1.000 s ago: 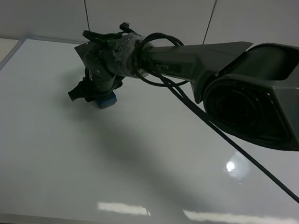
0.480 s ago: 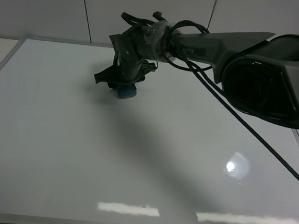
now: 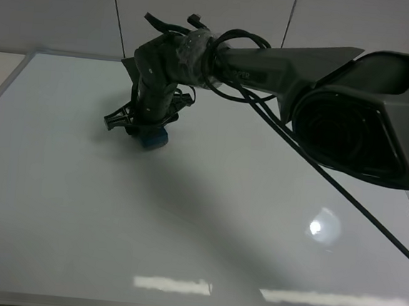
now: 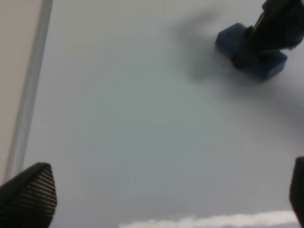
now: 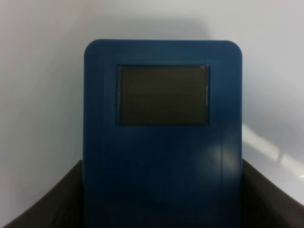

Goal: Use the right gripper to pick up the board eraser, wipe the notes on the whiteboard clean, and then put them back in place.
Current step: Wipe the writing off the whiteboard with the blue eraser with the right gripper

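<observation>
One blue round-cornered block eraser (image 3: 155, 141), pinched in the dark right pincer (image 3: 143, 129), on one glossy white whiteboard (image 3: 241, 228); left pincer (image 4: 161, 197) spread.

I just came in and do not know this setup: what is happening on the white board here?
The right gripper is shut on the blue board eraser and holds it down on the whiteboard, toward its far side, left of the middle. No written notes show on the board in any view. The left gripper hangs open over the board and holds nothing.
</observation>
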